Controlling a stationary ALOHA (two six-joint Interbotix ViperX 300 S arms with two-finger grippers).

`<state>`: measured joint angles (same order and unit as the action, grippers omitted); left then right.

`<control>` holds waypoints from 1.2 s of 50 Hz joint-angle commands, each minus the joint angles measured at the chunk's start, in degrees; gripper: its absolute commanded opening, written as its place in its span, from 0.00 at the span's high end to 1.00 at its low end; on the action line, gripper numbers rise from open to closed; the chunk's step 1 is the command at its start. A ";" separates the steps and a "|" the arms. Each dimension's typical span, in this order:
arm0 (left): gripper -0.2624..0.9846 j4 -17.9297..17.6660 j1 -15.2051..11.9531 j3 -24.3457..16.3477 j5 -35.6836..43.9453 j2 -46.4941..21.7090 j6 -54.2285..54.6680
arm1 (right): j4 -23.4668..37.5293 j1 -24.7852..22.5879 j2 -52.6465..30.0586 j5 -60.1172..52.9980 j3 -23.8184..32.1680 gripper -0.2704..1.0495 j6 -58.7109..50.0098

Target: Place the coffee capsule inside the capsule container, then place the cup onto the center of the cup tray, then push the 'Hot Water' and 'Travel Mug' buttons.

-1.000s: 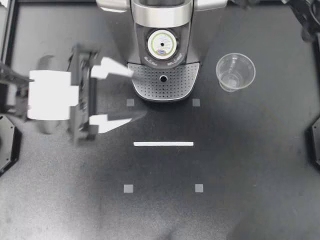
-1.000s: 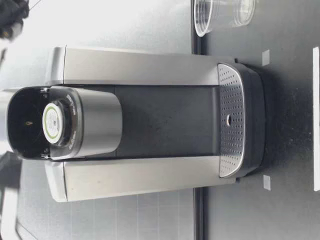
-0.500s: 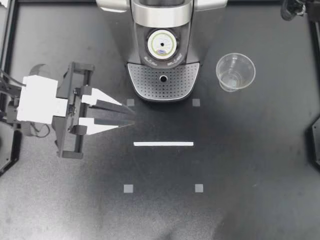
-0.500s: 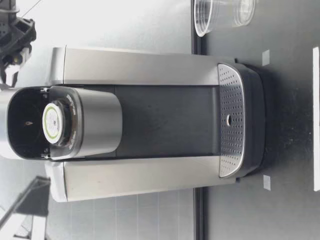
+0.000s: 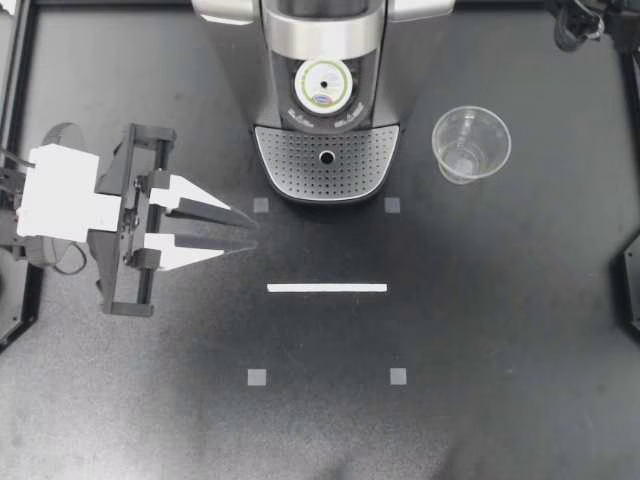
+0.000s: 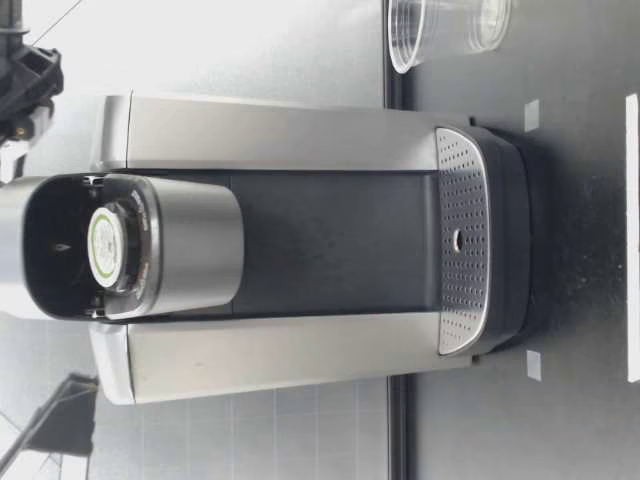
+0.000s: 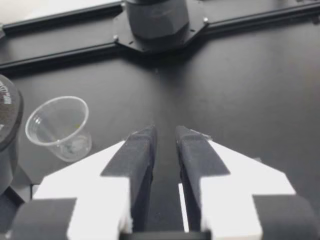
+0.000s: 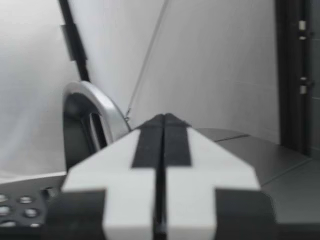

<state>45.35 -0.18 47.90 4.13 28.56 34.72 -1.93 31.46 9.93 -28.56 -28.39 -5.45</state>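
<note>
The capsule (image 5: 324, 84) sits in its container, so I judge the lid-closing step is in hand. The cup (image 5: 471, 144) stands upright on the table (image 5: 460, 320) beside the tray (image 5: 290, 170), well ahead of my left fingers (image 5: 244, 243) and past the machine (image 5: 325, 30). Those fingers are nearly together with a slim gap, holding nothing. My right fingers (image 5: 568, 25) are pressed together and empty, nearer the cup. Next, my shut right fingers must push the machine's open lid closed.

black table (image 5: 500, 330) carries: coffee machine (image 5: 326, 170) at the rear edge, clear cup (image 5: 470, 143) upright beside it, white strip (image 5: 326, 288) in front, four grey square markers (image 5: 257, 377) around the strip.
</note>
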 commanded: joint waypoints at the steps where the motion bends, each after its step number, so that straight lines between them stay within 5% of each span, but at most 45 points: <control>1: 0.61 -0.09 -0.18 -0.53 0.44 0.88 0.09 | 0.26 -2.90 2.20 -0.09 0.09 0.75 -0.09; 33: 0.61 -0.62 -0.18 0.44 3.08 0.97 0.09 | 0.18 -13.45 6.59 0.26 -9.93 0.75 -2.20; 60: 0.61 -0.88 -0.18 0.79 3.34 0.79 0.09 | -0.62 -14.15 10.90 1.23 -17.31 0.75 -7.21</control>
<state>44.65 -0.26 49.39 6.94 28.74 34.72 -1.93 17.23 18.28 -27.69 -45.53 -12.57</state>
